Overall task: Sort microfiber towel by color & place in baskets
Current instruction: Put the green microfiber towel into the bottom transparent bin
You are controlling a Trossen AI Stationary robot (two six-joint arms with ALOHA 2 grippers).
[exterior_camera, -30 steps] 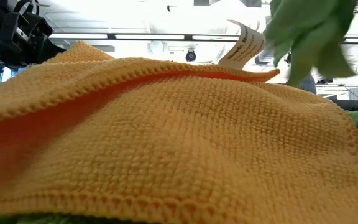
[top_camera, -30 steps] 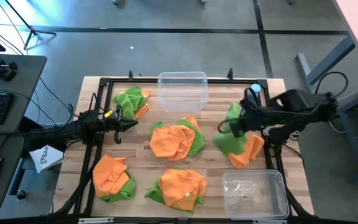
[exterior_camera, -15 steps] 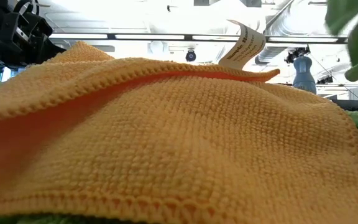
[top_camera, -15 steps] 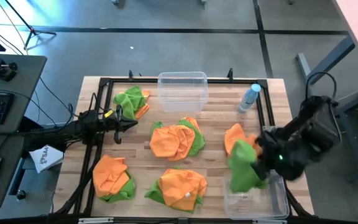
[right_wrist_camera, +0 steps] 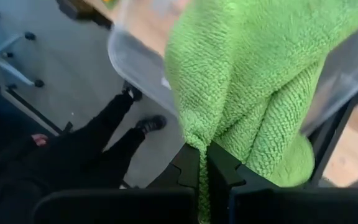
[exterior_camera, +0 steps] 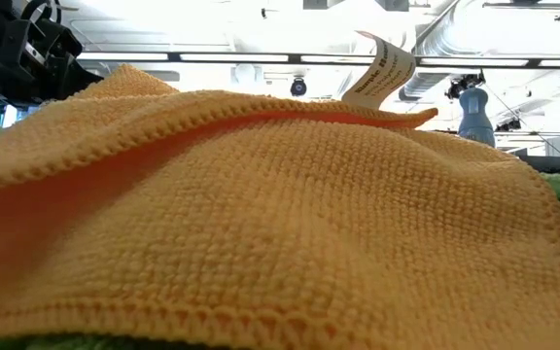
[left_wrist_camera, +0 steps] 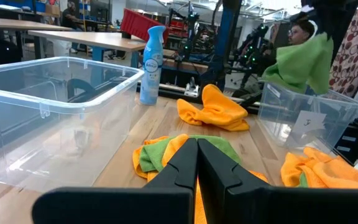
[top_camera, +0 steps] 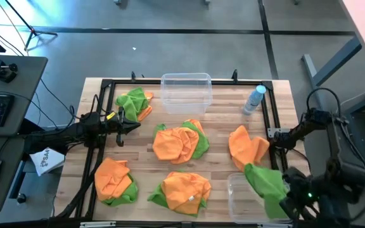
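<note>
Hanging from the right claw [right_wrist_camera: 202, 163], pinched shut on it, a green towel [top_camera: 266, 185] droops directly over the near clear basket [top_camera: 238, 193]; the left claw [left_wrist_camera: 196, 155] waits closed.

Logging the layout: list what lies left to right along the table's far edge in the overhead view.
Green-and-orange microfiber towel pile → clear plastic rectangular basket → small light-blue spray bottle.
</note>
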